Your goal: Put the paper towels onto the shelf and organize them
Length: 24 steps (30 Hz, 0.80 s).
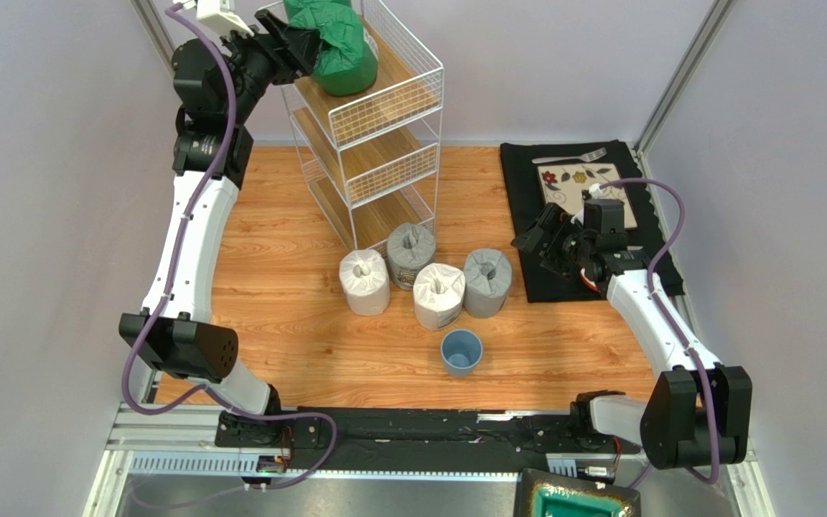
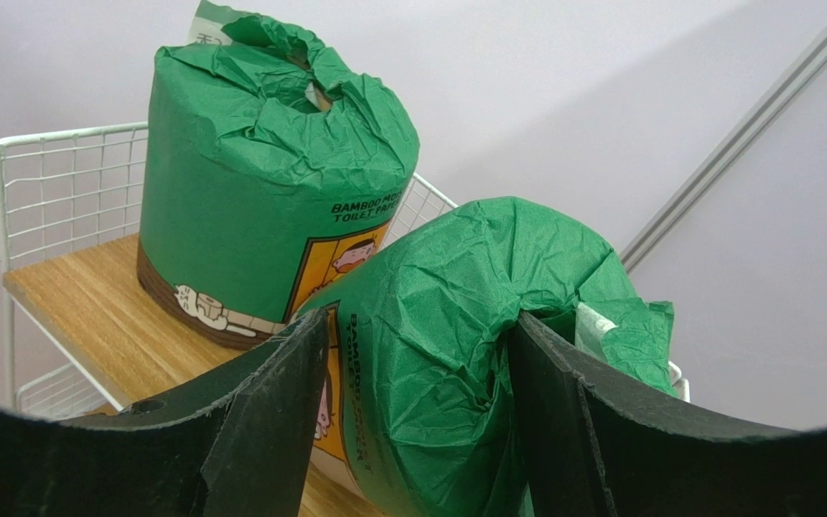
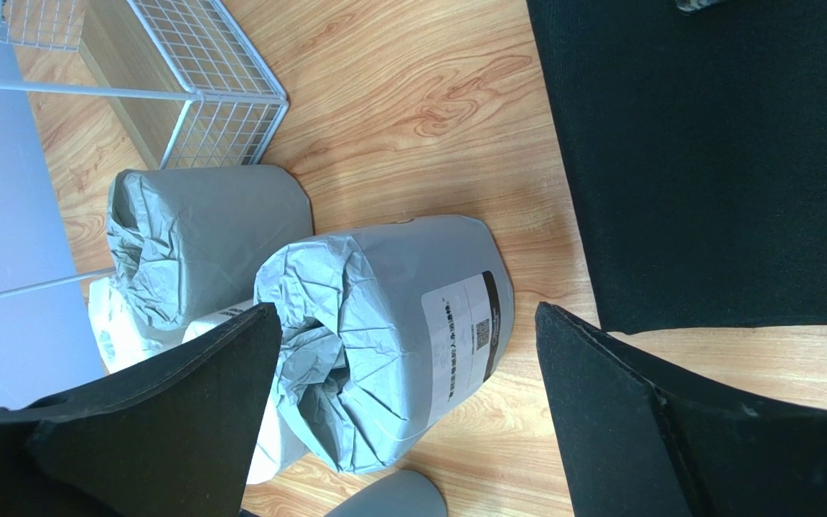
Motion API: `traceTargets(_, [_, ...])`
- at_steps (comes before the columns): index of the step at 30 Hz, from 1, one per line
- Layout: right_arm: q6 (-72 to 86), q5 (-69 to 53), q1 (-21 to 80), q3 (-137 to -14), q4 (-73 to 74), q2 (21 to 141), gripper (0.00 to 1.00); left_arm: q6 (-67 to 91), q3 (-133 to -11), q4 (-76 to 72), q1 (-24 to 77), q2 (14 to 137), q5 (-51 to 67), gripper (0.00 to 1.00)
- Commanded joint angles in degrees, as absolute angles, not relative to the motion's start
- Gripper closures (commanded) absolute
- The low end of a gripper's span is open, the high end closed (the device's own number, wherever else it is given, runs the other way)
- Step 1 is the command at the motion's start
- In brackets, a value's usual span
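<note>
1. The left end effector (image 2: 418,334) is clamped on a green roll (image 2: 461,312), one finger pressing the wrapper on each side. The roll leans tilted over the top tier of the shelf (image 1: 385,108).
2. Just beyond the fingers, a second green roll (image 2: 267,183) stands upright on that tier, close to the held one. Whether the two touch cannot be told.
3. The right end effector (image 3: 405,318) has its fingers spread wide and grips nothing. It hangs low at the mat's (image 1: 526,183) near-left edge.
4. In line with its gap, clear of both fingers, a grey roll (image 3: 385,323) stands on the worktop (image 1: 278,215). The other grey roll (image 3: 202,237) is just past it, by the shelf's foot.
5. A white roll (image 1: 438,294) sits just beside the near grey one, with a second white roll (image 1: 364,282) farther off.
6. A cup (image 1: 461,351) stands near the rolls, apart from them.
</note>
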State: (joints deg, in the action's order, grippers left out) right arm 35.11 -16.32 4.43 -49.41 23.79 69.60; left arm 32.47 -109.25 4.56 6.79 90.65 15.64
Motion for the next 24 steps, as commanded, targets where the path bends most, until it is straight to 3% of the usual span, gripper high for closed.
traceTargets(1, [34.19, -15.56, 4.04, -50.62, 23.90, 69.00, 0.08, 35.15, -111.45, 0.26, 6.06, 91.14, 17.49, 0.30])
traceTargets(16, [33.84, -15.29, 3.87, -50.19, 24.35, 68.64, 0.08, 41.13, -112.15, -10.62, 4.22, 93.69, 20.39, 0.30])
traceTargets(24, [33.75, -15.20, 3.69, -49.40, 24.08, 68.91, 0.08, 42.28, -105.92, -16.52, 3.69, 88.51, 21.62, 0.30])
